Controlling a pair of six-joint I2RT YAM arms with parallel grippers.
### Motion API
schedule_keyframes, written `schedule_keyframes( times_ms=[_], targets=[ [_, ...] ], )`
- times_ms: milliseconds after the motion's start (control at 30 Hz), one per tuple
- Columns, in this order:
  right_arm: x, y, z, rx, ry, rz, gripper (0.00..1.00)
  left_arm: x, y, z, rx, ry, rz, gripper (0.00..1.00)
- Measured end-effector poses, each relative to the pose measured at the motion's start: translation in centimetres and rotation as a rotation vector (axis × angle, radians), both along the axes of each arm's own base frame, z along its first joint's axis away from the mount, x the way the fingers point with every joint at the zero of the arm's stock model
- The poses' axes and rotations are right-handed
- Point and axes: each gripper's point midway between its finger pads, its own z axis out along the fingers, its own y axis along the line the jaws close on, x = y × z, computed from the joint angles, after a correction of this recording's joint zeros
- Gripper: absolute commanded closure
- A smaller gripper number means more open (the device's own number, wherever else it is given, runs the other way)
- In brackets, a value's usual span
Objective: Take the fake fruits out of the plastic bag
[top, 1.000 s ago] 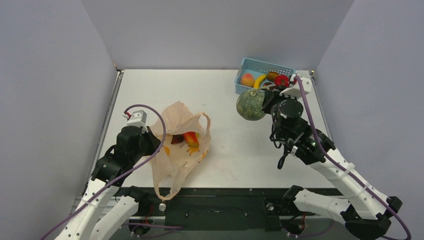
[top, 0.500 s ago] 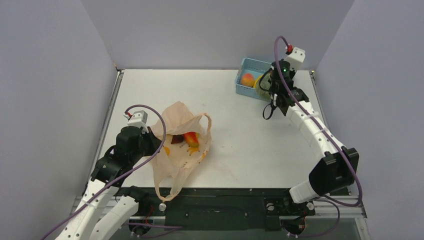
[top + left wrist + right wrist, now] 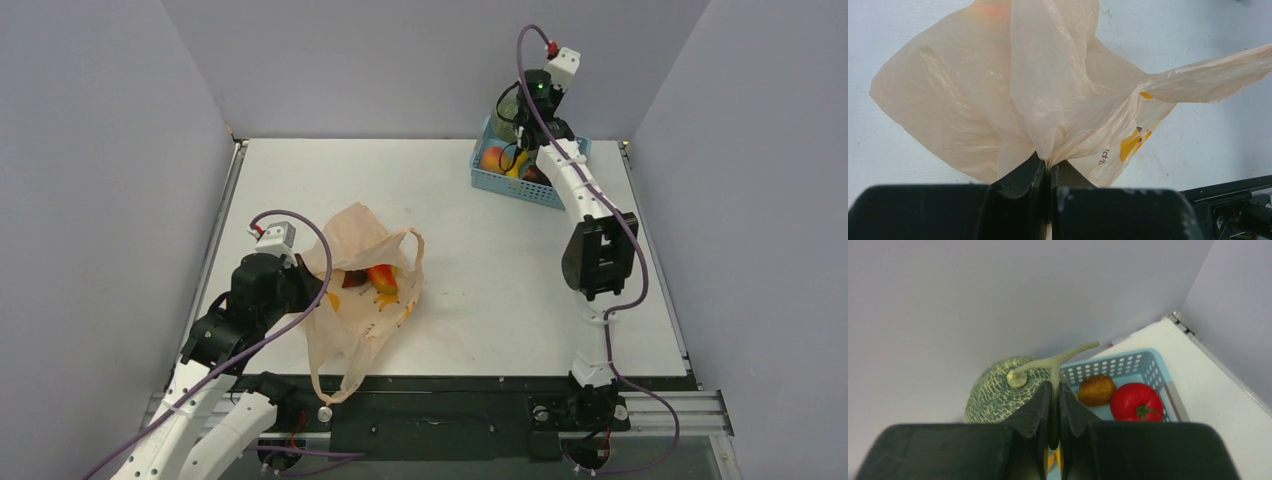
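Gripping melon (image 3: 998, 390) by its thin stem (image 3: 1068, 354) in right pincer (image 3: 1052, 386) near basket (image 3: 1128, 365), pinching plastic bag (image 3: 973, 100) in left pincer (image 3: 1050, 167); best finished by lowering slowly, releasing only once seated.

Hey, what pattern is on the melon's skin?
The melon is dull green with a fine pale net pattern; clearest in the right wrist view.
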Motion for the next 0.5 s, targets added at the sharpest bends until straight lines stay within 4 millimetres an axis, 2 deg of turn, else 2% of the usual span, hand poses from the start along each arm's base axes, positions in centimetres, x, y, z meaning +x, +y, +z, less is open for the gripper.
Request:
schedule_keyframes(
  times_ms=[33, 100, 200, 267, 400, 500],
  targets=[
    [0.9, 0.2, -1.3, -0.006, 0.020, 0.001, 0.97, 0.0, 0.0, 0.0, 0.000, 0.000, -0.001, 1.00],
    [1.9, 0.5, -5.3, -0.024, 0.097, 0.004, 0.97, 0.0, -0.1, 0.0, 0.000, 0.000, -0.003, 1.00],
    [1.6, 0.4, -10.7, -0.054, 0.225, 0.002, 0.97, -0.1, -0.1, 0.0, -0.001, -0.001, -0.004, 1.00],
    [0.9, 0.1, -12.9, -0.069, 0.284, 0.000, 0.95, -0.1, -0.1, 0.1, -0.001, -0.003, -0.004, 1.00],
    [0.0, -0.6, -14.9, -0.085, 0.348, -0.010, 0.89, -0.1, -0.1, 0.0, -0.001, -0.002, -0.005, 1.00],
    [-0.5, -1.1, -15.6, -0.098, 0.381, -0.014, 0.76, -0.1, -0.1, 0.0, 0.000, -0.001, -0.006, 1.00]
  ],
)
